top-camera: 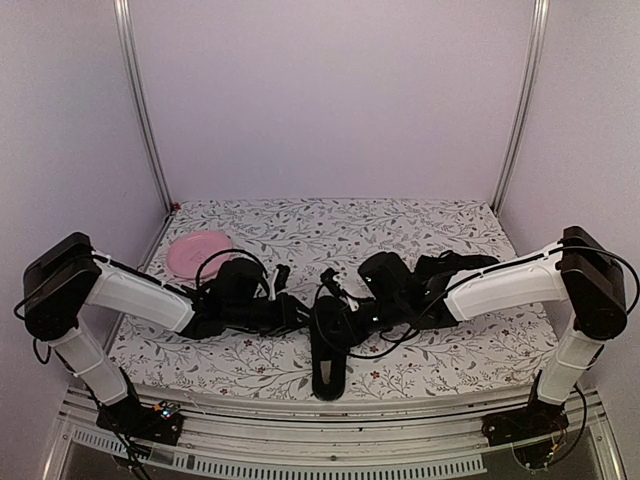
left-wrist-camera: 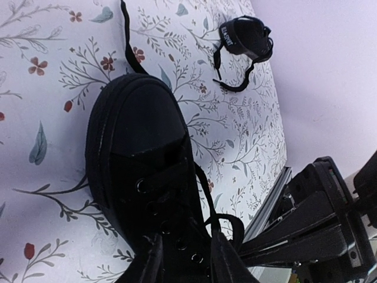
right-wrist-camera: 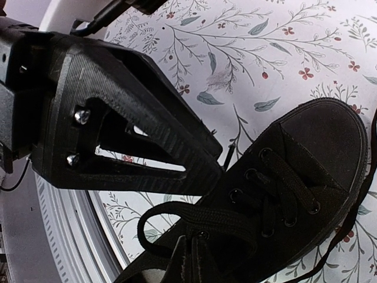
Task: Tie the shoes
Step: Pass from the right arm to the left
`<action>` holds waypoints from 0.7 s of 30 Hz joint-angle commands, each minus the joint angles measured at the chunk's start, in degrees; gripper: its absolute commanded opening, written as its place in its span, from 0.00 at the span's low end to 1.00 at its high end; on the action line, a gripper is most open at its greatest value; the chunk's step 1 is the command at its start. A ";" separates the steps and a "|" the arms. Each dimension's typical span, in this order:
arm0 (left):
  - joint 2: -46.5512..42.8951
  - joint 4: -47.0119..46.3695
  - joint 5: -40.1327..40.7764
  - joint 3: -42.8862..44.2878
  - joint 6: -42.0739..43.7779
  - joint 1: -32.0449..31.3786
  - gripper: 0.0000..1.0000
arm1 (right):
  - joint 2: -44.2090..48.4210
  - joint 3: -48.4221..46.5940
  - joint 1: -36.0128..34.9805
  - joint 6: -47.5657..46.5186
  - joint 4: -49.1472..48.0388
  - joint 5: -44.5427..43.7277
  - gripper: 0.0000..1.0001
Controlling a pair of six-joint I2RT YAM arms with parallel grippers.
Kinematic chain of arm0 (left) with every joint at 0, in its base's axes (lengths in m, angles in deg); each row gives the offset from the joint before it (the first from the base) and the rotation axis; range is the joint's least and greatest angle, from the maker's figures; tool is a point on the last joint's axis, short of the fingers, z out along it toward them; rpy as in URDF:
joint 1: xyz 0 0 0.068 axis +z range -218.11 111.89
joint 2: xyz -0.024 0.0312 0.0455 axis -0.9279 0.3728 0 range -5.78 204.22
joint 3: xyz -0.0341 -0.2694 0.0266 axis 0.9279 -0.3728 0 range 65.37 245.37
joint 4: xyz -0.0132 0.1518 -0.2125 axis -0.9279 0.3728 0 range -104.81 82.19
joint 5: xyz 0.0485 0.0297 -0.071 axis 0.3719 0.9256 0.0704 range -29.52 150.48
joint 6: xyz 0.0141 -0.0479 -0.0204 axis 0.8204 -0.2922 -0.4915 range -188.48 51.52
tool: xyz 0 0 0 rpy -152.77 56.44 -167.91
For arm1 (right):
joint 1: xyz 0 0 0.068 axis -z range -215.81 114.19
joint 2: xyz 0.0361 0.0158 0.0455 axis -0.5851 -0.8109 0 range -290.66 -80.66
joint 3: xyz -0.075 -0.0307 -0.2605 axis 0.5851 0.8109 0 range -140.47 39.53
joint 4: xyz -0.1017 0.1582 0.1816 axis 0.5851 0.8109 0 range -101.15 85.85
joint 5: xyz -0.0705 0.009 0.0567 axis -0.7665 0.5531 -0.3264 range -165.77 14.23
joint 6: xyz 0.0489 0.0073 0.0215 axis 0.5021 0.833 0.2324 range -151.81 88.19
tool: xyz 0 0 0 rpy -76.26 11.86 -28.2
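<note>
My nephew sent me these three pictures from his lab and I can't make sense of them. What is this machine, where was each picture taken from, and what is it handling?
These are two robot arms bolted side by side at the near edge of a table with a floral cloth. The wide picture comes from a fixed camera above and behind them. The other two come from small cameras on each wrist, so each shows its own pincer up close.

A black lace-up shoe lies between the arms, heel towards the near edge. A second black shoe lies farther off, and a pink plate sits at the back left.

The left pincer straddles the laces near the top of the shoe, its jaws not fully closed. The right pincer is shut, apparently pinching a lace at the loop.
</note>
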 commanded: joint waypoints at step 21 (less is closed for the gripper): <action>4.08 -7.78 -3.11 2.14 -3.79 1.35 0.19 | -0.95 0.62 -0.29 -0.08 -2.25 0.95 0.02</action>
